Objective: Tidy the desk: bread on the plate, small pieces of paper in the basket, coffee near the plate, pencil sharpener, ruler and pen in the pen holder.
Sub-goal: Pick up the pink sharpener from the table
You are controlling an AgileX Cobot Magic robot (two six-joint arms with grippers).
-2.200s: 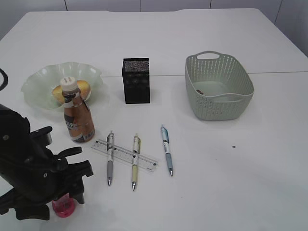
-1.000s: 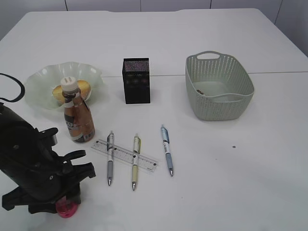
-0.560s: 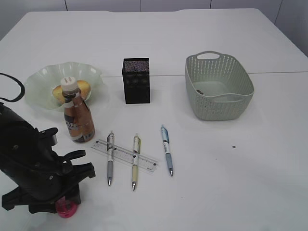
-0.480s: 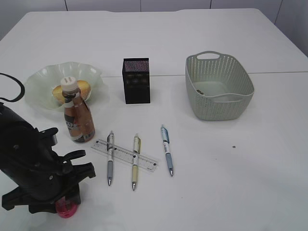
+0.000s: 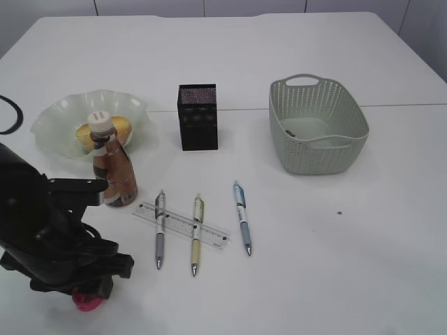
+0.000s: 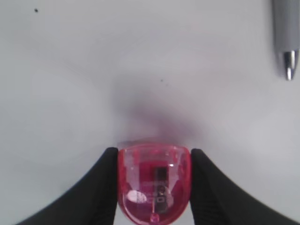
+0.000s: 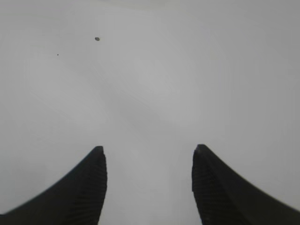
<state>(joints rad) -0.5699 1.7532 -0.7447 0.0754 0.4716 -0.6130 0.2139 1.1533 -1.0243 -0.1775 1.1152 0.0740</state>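
My left gripper (image 6: 153,157) is shut on the pink pencil sharpener (image 6: 153,183), at the table's front left; the sharpener's edge shows under the black arm in the exterior view (image 5: 85,301). Three pens (image 5: 160,227) (image 5: 196,234) (image 5: 242,225) lie on the table, two of them across the clear ruler (image 5: 183,225). The black mesh pen holder (image 5: 198,116) stands behind them. The brown coffee bottle (image 5: 112,171) stands in front of the pale green plate (image 5: 56,118), which holds bread (image 5: 120,126). My right gripper (image 7: 149,152) is open and empty over bare table.
The grey-green basket (image 5: 317,124) stands at the right with something small inside. A pen tip (image 6: 289,58) shows at the upper right of the left wrist view. A small dark speck (image 5: 339,213) lies right of the pens.
The left arm has turned and shifted slightly left at the front, its fingers now closed around the pink sharpener. Nothing else has moved.
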